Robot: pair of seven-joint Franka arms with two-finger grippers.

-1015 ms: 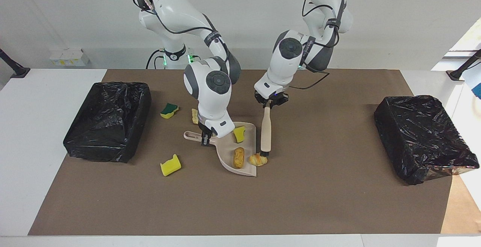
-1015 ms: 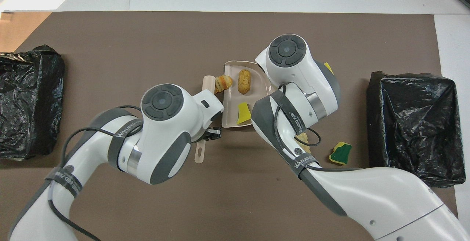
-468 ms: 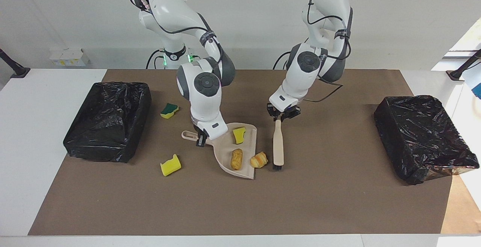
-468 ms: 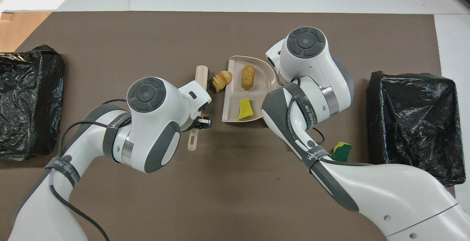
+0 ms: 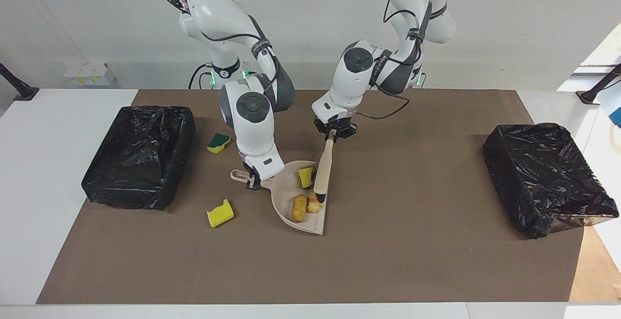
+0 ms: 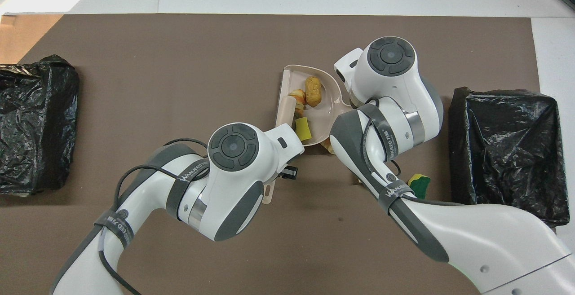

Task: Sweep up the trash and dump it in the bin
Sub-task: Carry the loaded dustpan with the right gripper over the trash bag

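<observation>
Right, nearest the robots: green-backed sponge (image 5: 218, 142) lies loose on the counter (image 5: 436, 260), unswept, just beside the right arm.

Left jaws are clamped on the top of the brush (image 5: 322, 173) handle. Right jaws are clamped on the dustpan (image 5: 281, 197) handle, pan tilted with its handle end raised off the counter.

Brush head is inside the pan mouth, against the croissant chunk (image 5: 314, 206), which sits beside the bread roll (image 5: 299, 208). Yellow sponge piece (image 5: 306, 177) is deeper in the pan.

Step, as I read it: finish this stroke.
- Push the chunks toward the back wall, not just past the lip.
- Hold the pan lip down; tip it back before any lift.

Farther out, another yellow sponge (image 5: 220, 213) lies loose, toward the right arm's end. I count six scraps in view.

Black-lined bin (image 5: 138, 156) is at the right arm's end, a second bin (image 5: 546, 178) at the left arm's. Both are well apart from the pan, and the paths to them look clear. Risk: the round roll rolling out.
</observation>
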